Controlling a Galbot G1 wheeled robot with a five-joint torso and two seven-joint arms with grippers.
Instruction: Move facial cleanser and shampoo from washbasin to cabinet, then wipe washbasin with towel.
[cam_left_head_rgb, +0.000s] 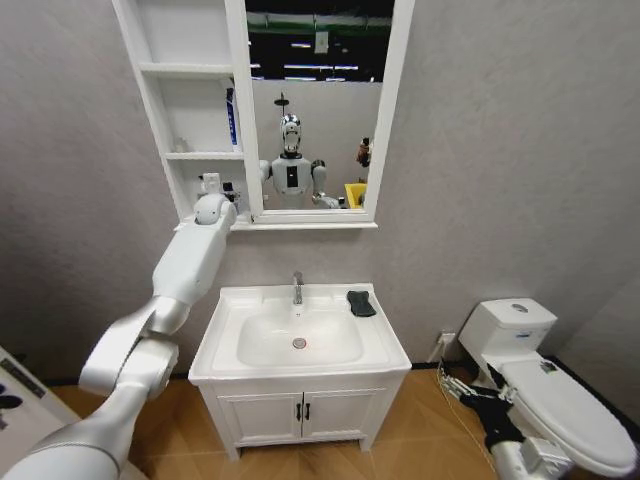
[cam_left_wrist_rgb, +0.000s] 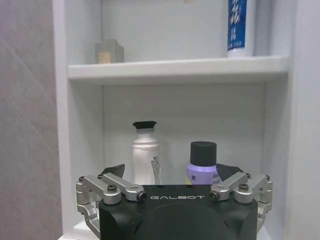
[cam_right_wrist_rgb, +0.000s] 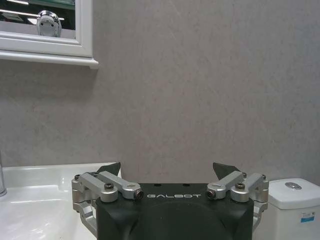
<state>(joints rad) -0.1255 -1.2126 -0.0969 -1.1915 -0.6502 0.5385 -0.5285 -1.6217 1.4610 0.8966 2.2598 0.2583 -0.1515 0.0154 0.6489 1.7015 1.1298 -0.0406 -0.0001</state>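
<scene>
White glazed ceramic forms the washbasin (cam_left_head_rgb: 225, 345), a rectangular top with an oval bowl, seen low in the centre of the head view; a small chrome faucet (cam_left_head_rgb: 297, 288) stands at its back edge. The towel (cam_left_head_rgb: 361, 303), a small dark folded cloth, lies on the basin's rear right corner, just beside the faucet. Below, a white two-door vanity (cam_left_head_rgb: 300, 415) with black handles rests on a wooden floor (cam_left_head_rgb: 420, 440), and a white toilet (cam_left_head_rgb: 540, 385) is seen at the lower right against a grey, matt textured wall (cam_left_head_rgb: 500, 150).

At the upper left of the head view hangs the cabinet (cam_left_head_rgb: 155, 110), smooth white, with open shelves and a framed mirror (cam_left_head_rgb: 315, 100) in which the robot is reflected. The left arm is raised to the lowest shelf.

In the left wrist view the left gripper (cam_left_wrist_rgb: 170, 172) is seen with its black-tipped fingers spread apart, empty, before that shelf. Two items stand there side by side: a white cylindrical bottle (cam_left_wrist_rgb: 145, 155) with a black cap and a shorter pale-purple bottle (cam_left_wrist_rgb: 202, 165) with a round black cap. A blue-and-white tube (cam_left_wrist_rgb: 239, 25) stands on the shelf above, well apart from a small greyish block (cam_left_wrist_rgb: 109, 51).

In the right wrist view the right gripper (cam_right_wrist_rgb: 169, 170) is shown likewise spread and empty, held to the right of the basin, facing the bare wall, with the toilet tank at the lower right.
</scene>
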